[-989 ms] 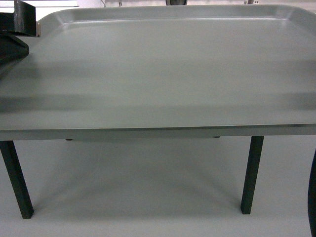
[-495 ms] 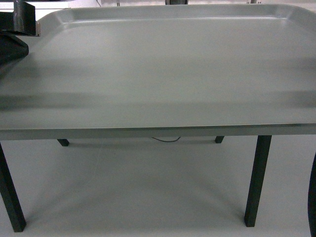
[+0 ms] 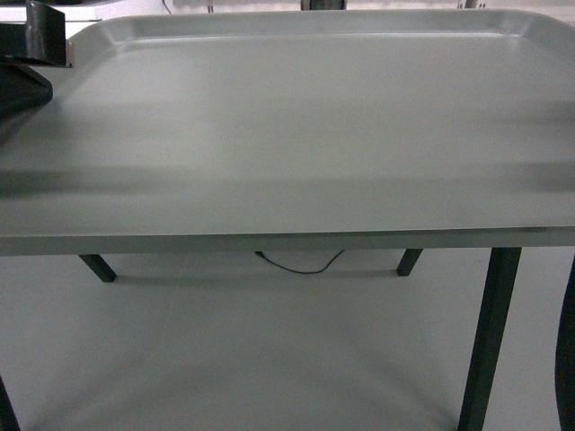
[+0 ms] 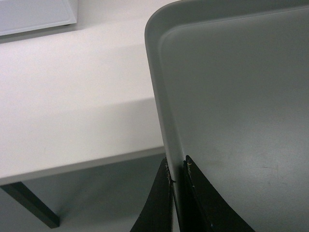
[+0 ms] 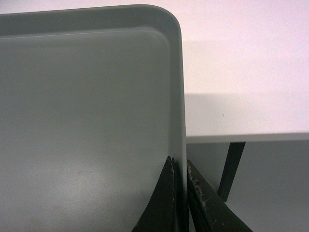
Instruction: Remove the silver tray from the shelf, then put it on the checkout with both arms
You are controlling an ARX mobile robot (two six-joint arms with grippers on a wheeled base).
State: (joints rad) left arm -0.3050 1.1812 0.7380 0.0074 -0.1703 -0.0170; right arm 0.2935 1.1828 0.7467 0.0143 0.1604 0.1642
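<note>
From the head camera, the tray [image 3: 296,135] fills nearly the whole view, its flat bottom bare and its low rim curving round at the far corners. Under its near edge lies pale grey floor [image 3: 269,359], with dark desk legs [image 3: 490,337] standing on it and a thin black cable [image 3: 301,265] looping down behind. A black piece of the robot [image 3: 27,54] sits at the far left, beside the tray's corner.

From the left wrist, the left pincer [image 4: 177,193] is clamped tight on the tray's left rim [image 4: 166,121], one black finger [image 4: 159,198] outside and the other inside. The tray's far left corner hangs over the white desk [image 4: 72,96], whose near edge and one dark leg show below.

From the right wrist, the right pincer [image 5: 181,198] grips the right rim [image 5: 177,96] the same way, closed hard on the thin metal. The white desk [image 5: 241,72] stretches off to the right, beyond and under the tray's far corner, with a dark leg [image 5: 231,169] over grey floor.
</note>
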